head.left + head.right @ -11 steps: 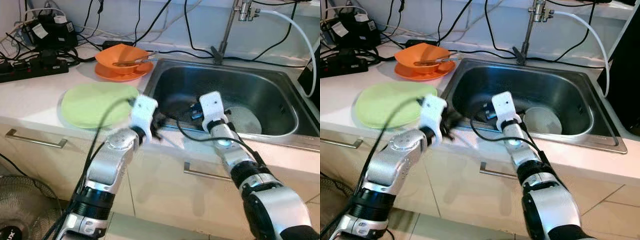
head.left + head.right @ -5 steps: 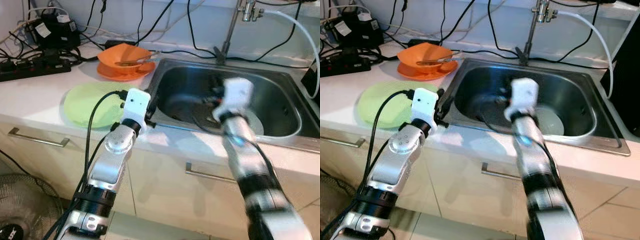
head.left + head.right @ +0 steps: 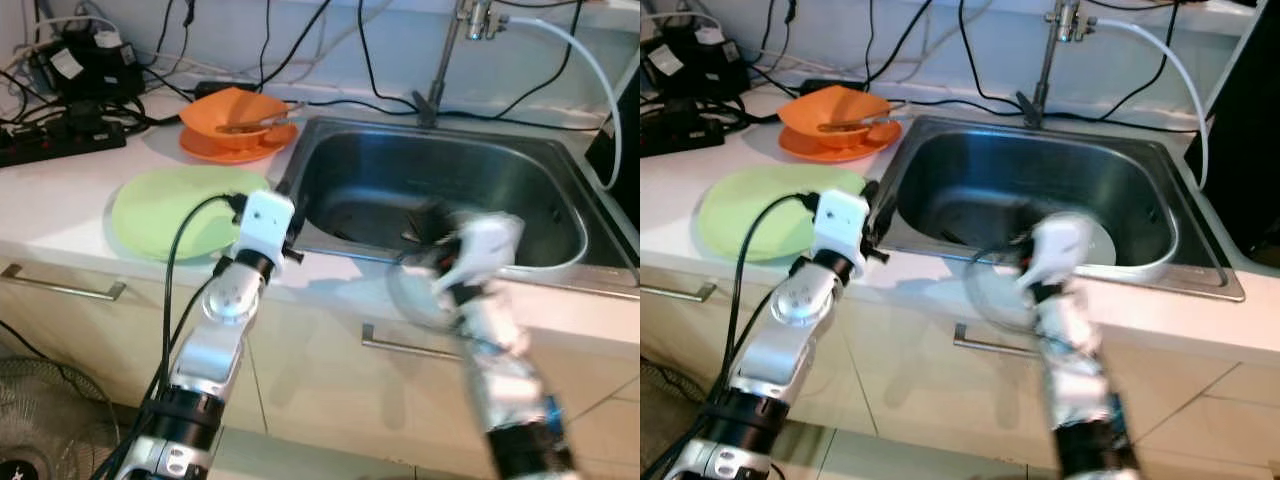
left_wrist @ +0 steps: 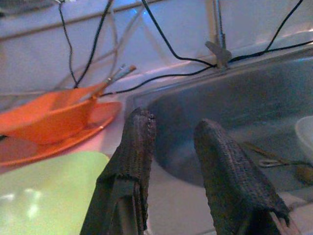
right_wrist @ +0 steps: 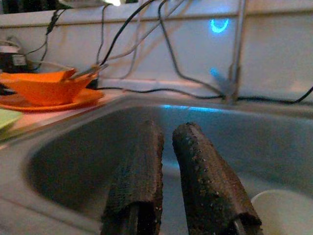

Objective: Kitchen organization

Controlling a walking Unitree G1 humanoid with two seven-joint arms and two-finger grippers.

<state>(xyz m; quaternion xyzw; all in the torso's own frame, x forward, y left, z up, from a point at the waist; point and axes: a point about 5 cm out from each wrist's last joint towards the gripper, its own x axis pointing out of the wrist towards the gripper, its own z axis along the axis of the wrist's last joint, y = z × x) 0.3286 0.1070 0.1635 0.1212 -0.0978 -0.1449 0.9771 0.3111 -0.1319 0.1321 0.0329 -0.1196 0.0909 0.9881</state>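
A green plate [image 3: 175, 210] lies on the white counter left of the steel sink [image 3: 345, 255]. Behind it an orange bowl [image 3: 232, 110] sits on an orange plate [image 3: 240, 145], with a metal utensil [image 3: 262, 125] resting in it. My left gripper [image 4: 173, 125] hovers open and holds nothing, at the sink's front left corner beside the green plate. My right gripper [image 5: 168, 129], blurred in the eye views, is over the sink's front rim; its fingers are nearly together with nothing between them. A white dish [image 3: 1102, 240] and a small utensil [image 4: 266, 157] lie in the basin.
A tap [image 3: 440, 60] stands behind the sink, with a white hose [image 3: 590, 60] to its right. A power strip [image 3: 60, 145] and tangled black cables crowd the counter's back left. Drawer handles [image 3: 65, 290] run below the counter, and a fan [image 3: 40, 420] stands on the floor at left.
My right arm has drawn back out of the basin towards the front rim and is blurred with motion. My left gripper has stayed at the sink's corner. The camera shifted slightly.
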